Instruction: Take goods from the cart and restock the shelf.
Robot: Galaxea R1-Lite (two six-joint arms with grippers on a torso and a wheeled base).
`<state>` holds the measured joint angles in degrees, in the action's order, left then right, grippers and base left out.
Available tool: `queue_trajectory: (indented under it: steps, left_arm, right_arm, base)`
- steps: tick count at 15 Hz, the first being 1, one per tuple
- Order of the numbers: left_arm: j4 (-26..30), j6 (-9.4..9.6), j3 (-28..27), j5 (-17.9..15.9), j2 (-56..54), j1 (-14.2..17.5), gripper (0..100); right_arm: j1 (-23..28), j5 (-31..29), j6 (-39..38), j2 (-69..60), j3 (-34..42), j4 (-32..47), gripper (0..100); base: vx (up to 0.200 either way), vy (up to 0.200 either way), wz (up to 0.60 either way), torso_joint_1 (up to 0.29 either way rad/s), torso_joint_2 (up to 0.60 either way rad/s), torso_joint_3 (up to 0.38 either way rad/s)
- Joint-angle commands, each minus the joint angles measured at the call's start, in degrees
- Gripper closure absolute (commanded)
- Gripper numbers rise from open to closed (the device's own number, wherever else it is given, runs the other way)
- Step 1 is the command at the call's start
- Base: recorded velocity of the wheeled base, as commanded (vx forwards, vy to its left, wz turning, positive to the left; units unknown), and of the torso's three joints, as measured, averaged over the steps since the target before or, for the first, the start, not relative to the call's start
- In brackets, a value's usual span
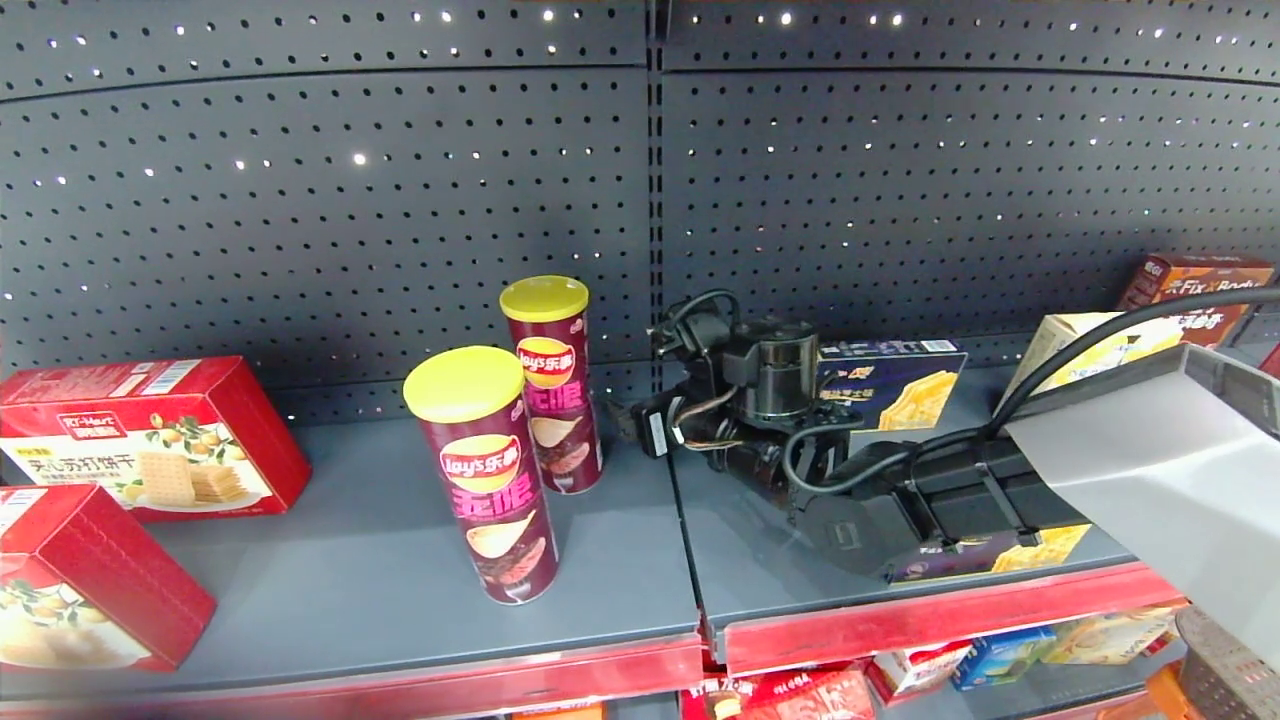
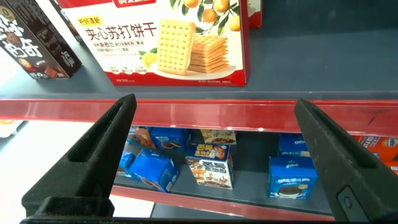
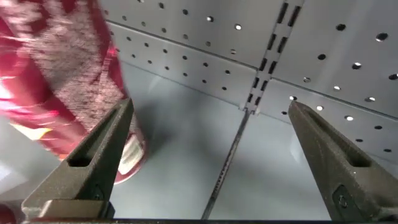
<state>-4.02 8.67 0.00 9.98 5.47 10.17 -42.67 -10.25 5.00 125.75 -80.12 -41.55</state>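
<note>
Two maroon chip cans with yellow lids stand upright on the grey shelf: one near the front, one farther back. My right gripper lies low over the shelf just right of the rear can. In the right wrist view this gripper is open, and a maroon can stands beside one finger, outside the gap. My left gripper is open and holds nothing; it faces a red shelf edge with a red cracker box standing behind that edge.
Two red cracker boxes stand at the shelf's left. A blue cracker box stands behind my right arm, with a yellow box and an orange-brown box farther right. Small blue boxes sit on the lower shelf.
</note>
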Motion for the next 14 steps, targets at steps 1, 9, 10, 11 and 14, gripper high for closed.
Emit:
queue_trajectory:
  steps: [1, 9, 10, 11, 14]
  left_arm:
    - [0.0, 0.03, 0.0, 0.0, 0.2, 0.0, 0]
    - [0.0, -0.05, 0.0, -0.1, 0.1, 0.0, 0]
    - [0.0, -0.05, 0.0, -0.1, 0.2, 0.0, 0]
    - [0.0, -0.05, 0.0, -0.1, 0.1, 0.0, 0]
    - [0.0, -0.05, 0.0, -0.1, 0.1, 0.0, 0]
  right_arm:
    - [0.4, 0.1, 0.1, 0.8, -0.6, -0.1, 0]
    - [-1.1, 0.4, 0.0, 3.3, -3.2, -0.1, 0]
    - [-1.2, 0.4, 0.0, 3.3, -3.3, -0.1, 0]
    - [-1.1, 0.4, 0.0, 3.3, -3.2, -0.3, 0]
    - [-0.8, 0.0, 0.1, 0.6, -1.6, -0.8, 0]
  base:
    - [0.0, 0.0, 0.0, 0.0, 0.0, 0.0]
    - [0.0, 0.0, 0.0, 0.0, 0.0, 0.0]
    - [0.0, 0.0, 0.0, 0.0, 0.0, 0.0]
    - [0.0, 0.0, 0.0, 0.0, 0.0, 0.0]
    - [0.0, 0.0, 0.0, 0.0, 0.0, 0.0]
